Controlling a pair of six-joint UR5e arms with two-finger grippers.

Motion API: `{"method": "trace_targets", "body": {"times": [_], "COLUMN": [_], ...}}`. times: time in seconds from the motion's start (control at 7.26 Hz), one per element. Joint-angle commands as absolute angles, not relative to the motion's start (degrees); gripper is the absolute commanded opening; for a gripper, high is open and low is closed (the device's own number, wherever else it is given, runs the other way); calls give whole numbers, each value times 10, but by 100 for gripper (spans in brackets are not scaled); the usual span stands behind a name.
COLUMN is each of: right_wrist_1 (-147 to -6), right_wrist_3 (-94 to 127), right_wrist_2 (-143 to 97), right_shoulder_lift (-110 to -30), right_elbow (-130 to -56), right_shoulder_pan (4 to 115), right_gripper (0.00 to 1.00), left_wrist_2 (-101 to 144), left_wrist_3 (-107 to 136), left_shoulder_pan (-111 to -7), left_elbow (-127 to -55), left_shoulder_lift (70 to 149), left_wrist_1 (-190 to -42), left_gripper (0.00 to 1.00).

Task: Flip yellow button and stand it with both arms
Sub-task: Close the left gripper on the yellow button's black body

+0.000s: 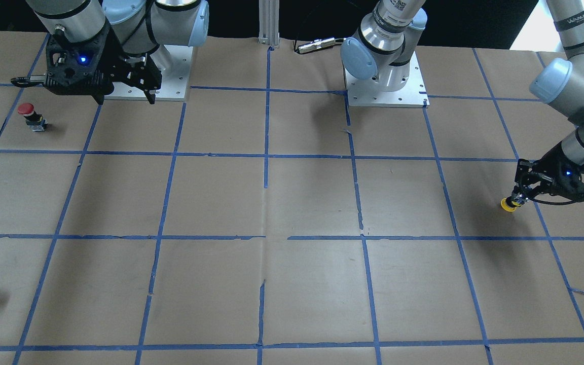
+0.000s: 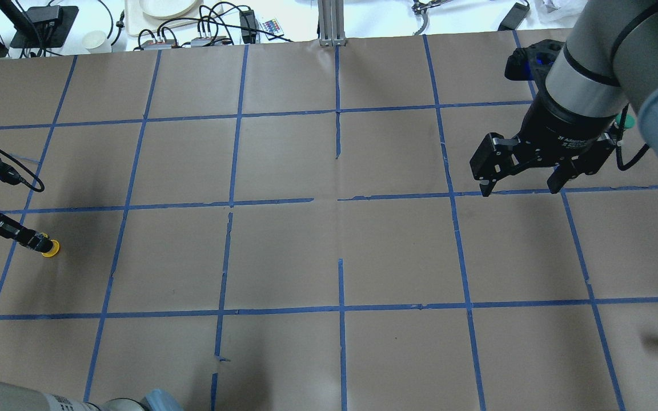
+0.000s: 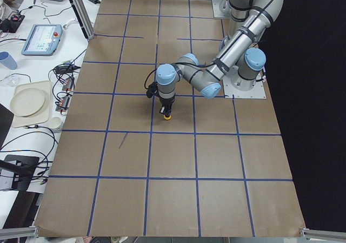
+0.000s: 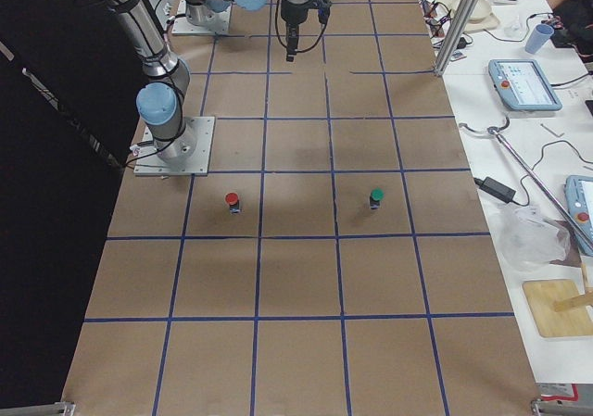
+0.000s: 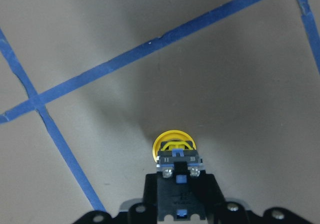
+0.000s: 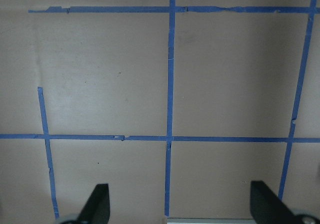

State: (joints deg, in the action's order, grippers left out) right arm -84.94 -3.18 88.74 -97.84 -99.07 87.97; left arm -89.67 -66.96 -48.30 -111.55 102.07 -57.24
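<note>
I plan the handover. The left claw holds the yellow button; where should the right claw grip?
Probably across the round cap, from the side. The left claw covers the contact block of the yellow button, so only the cap end is free; it points down at the table, so lift first. The right claw is open.

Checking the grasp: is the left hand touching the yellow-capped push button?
Touching. Left wrist view: the left hand grips the contact block of the yellow-capped push button.

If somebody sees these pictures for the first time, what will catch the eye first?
The yellow button, cap down, is pinched in the left tool at the left end of the table. The right tool hangs open over the other side, with a red button standing near it.
</note>
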Motion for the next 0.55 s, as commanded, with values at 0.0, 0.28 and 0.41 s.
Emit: {"method": "trace_targets", "body": {"times": [0.0, 0.28, 0.41], "right_wrist_1": [-852, -856, -852], "right_wrist_3": [-33, -34, -30], "right_wrist_2": [887, 884, 885], "right_shoulder_lift": [-974, -974, -973], "right_elbow": [-991, -991, -990], "right_shoulder_pan": [880, 877, 877], "right_gripper": [100, 100, 100], "left_wrist_2": [-819, -690, -599], "left_wrist_3": [-597, -560, -516], "left_shoulder_pan": [-542, -589, -613], "left_elbow": [-1116, -1119, -1118], "left_shoulder_lift": [926, 897, 890], "left_wrist_1": [-701, -771, -800], "left_gripper": [12, 12, 12]}}
